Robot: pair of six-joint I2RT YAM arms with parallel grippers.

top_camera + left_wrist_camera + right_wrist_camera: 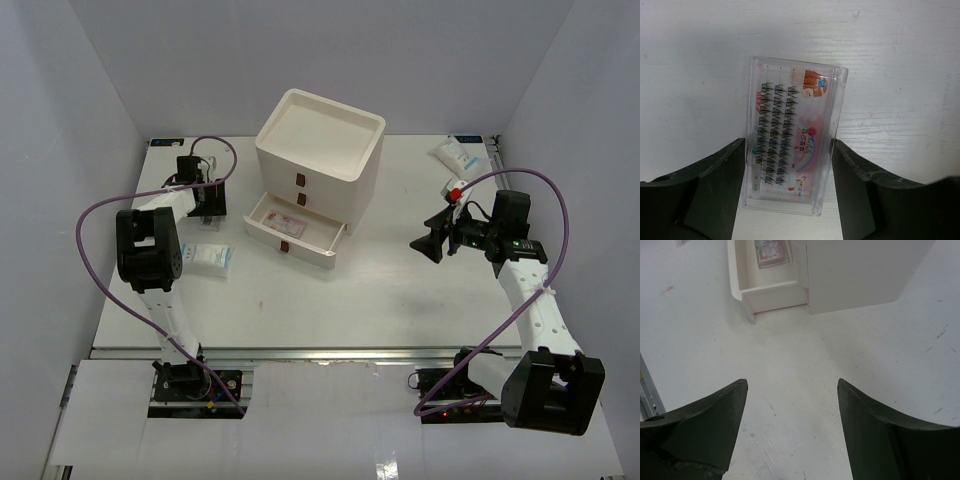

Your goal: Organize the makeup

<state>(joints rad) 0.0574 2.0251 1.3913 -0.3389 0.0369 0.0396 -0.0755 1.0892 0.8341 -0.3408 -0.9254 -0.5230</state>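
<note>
Left gripper (788, 150) is spread wide near the far left corner of the tabletop, one finger close along each long side of a clear lash case (796, 132) lying flat there. Right gripper (792, 387) hangs wide open and empty toward the right edge. A second lash case (771, 252) lies in the pulled-out bottom drawer (774, 294). A white packet sits in the far right corner, one more packet (210, 258) near the left edge.

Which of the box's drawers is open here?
The bottom drawer, pulled forward with a pink-print packet lying in it. The two drawers above it sit shut, flush with the front of the box.
</note>
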